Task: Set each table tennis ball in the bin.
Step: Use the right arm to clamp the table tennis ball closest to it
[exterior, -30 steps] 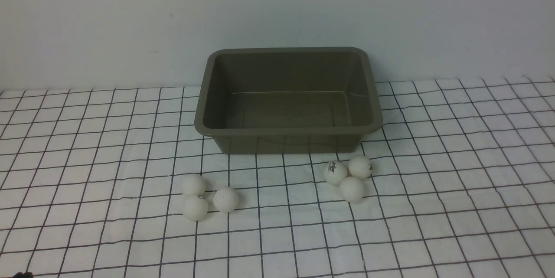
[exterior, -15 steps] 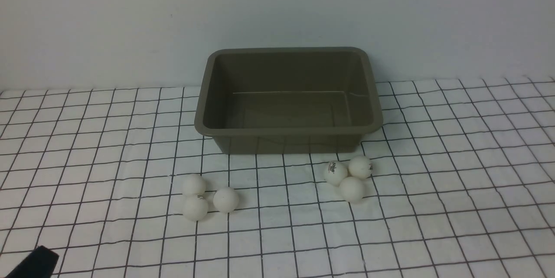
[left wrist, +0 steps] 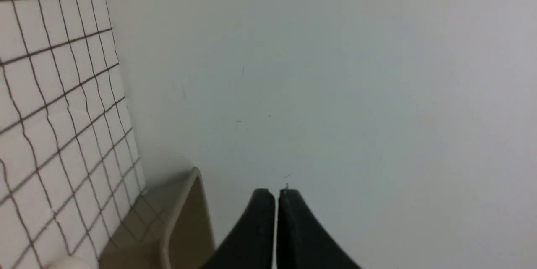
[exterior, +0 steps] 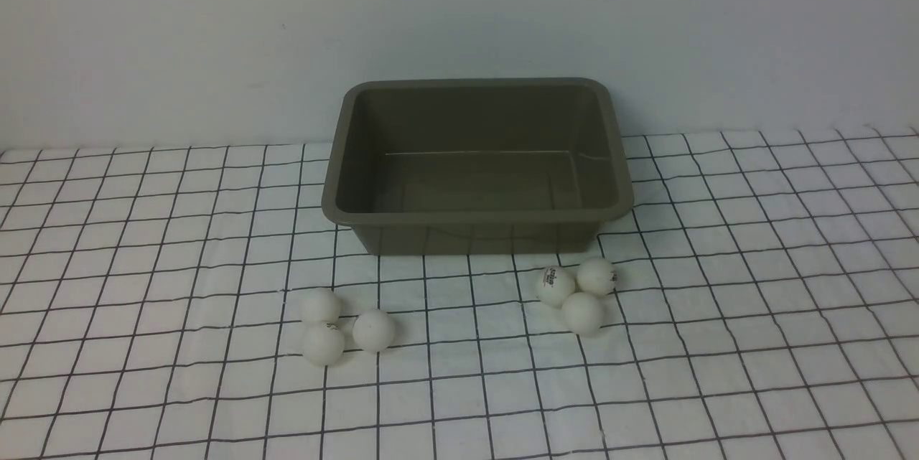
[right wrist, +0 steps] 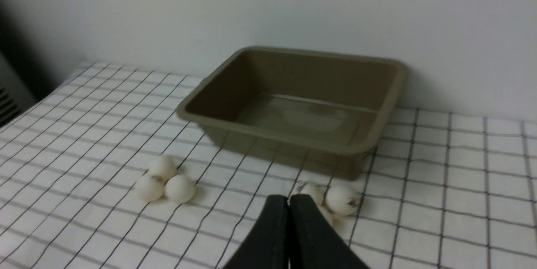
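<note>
My left gripper [left wrist: 276, 194] is clenched, its black fingers pressed together with nothing between them. It points at the pale wall [left wrist: 335, 71], and one corner of the bin [left wrist: 184, 214] sits just beside its tips.

The left trio of balls [exterior: 323, 344] lies bunched on the checked cloth [exterior: 143, 374], ahead of my right gripper [right wrist: 288, 198] and well off to its left. The bin stands upright farther ahead of that gripper, beyond all six balls and close to the wall.

The right trio of balls [exterior: 583, 313] sits between the right gripper and the bin's near side, just past the fingertips. One of these balls is partly hidden behind the fingers. The right gripper is clamped tight too, gripping nothing.
</note>
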